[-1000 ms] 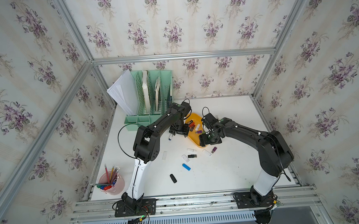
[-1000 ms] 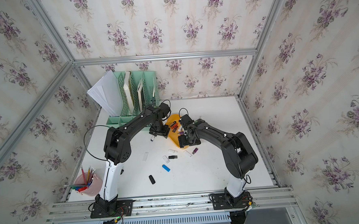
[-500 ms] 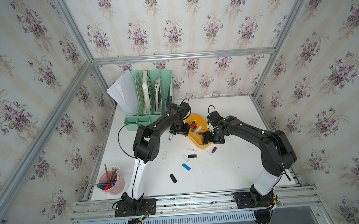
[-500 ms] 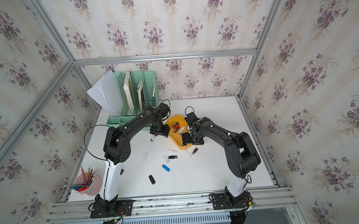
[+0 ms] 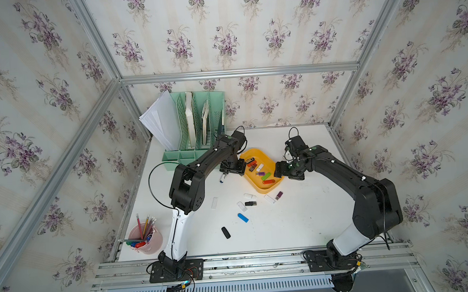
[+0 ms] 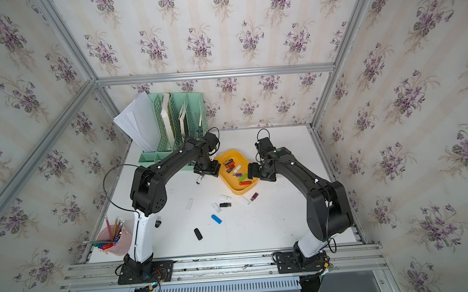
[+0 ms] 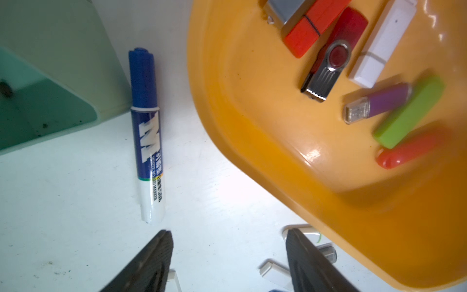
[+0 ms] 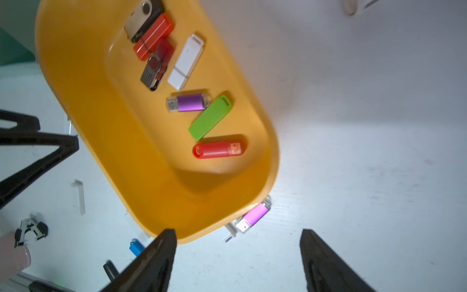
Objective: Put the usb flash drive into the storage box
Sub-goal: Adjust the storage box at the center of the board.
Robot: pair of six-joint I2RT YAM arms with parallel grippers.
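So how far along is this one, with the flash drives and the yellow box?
Partly done. Seven drives lie in the storage box, among them the green drive and red drive. Nothing is in hand: left gripper and right gripper are open and empty, flanking the box. Left to do: several drives on the table, such as the blue drive, black drive and the pink drive by the box.

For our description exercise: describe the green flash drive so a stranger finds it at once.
Find the yellow storage box mid-table. Inside, the green flash drive lies between a purple drive and a red drive. It alone is green.
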